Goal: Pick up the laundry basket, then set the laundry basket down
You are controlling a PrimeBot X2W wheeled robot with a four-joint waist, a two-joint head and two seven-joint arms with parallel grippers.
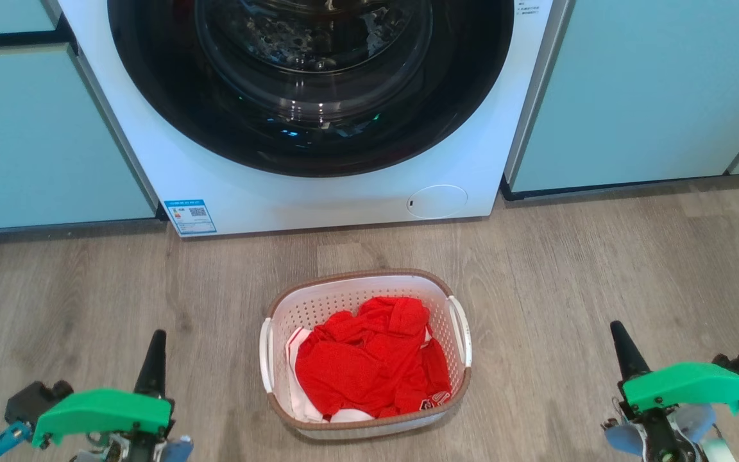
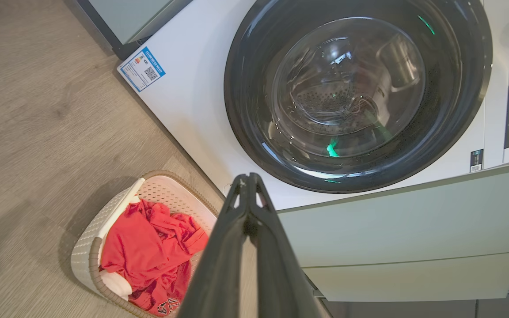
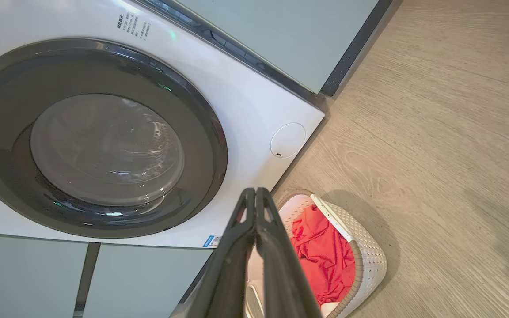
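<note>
laundry basket (image 1: 344,301) untouched; left tool (image 1: 156,340), right tool (image 1: 620,333) closed, empty.

Grey wood-look floor (image 1: 600,276) in front of me, one basket on it.
My laundry basket (image 1: 324,308) stands flat on the planks at twelve o'clock, near me. Beyond it, also at twelve and apart from it, is the white washing machine (image 1: 344,205). A pale green cabinet (image 1: 36,128) meets the floor at ten o'clock, a second cabinet (image 1: 632,96) at two.
</note>
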